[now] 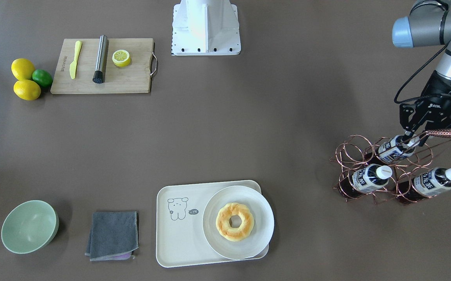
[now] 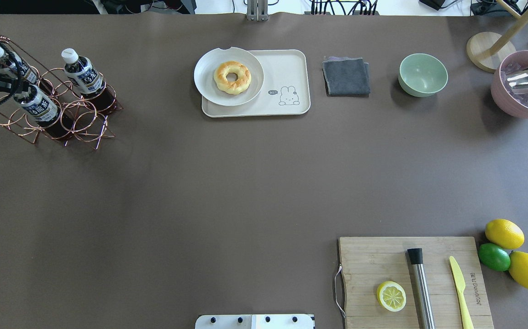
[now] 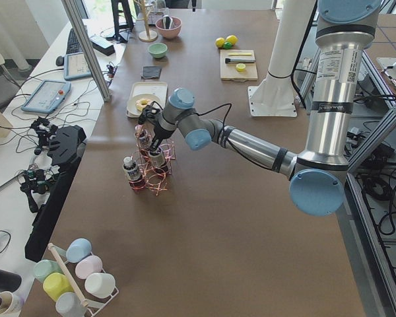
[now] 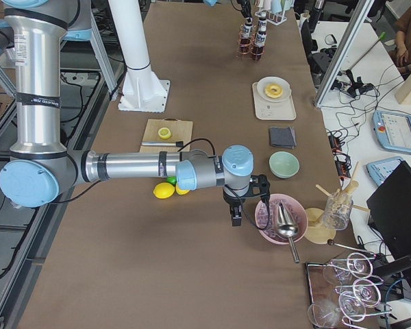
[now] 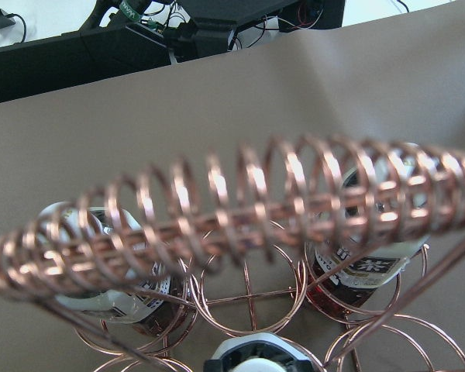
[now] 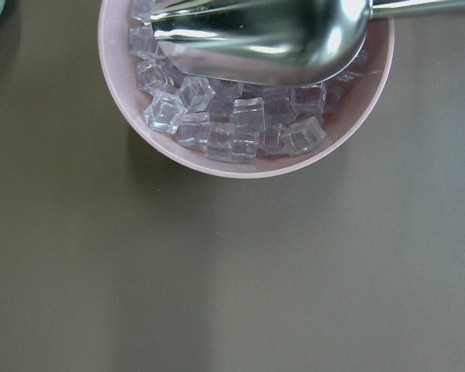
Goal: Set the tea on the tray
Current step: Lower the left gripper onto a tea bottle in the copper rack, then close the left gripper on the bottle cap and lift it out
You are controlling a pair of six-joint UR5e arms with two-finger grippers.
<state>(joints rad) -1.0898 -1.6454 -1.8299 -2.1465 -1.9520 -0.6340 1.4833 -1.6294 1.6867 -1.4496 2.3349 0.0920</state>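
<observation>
Tea (image 1: 393, 152) in copper rack (image 1: 446, 133); tray (image 1: 178, 242) holds plate (image 1: 237, 249) with doughnut (image 1: 234, 221).

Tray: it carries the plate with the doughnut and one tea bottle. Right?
Not quite: the tray carries only the plate with the doughnut. All three tea bottles sit in the copper rack, as the front-facing view shows.

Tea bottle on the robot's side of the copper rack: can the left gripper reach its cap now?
Probably yes: the left gripper is at the cap end of that tea bottle. The coiled handle of the copper rack runs close beside it but does not seem to block it.
</observation>
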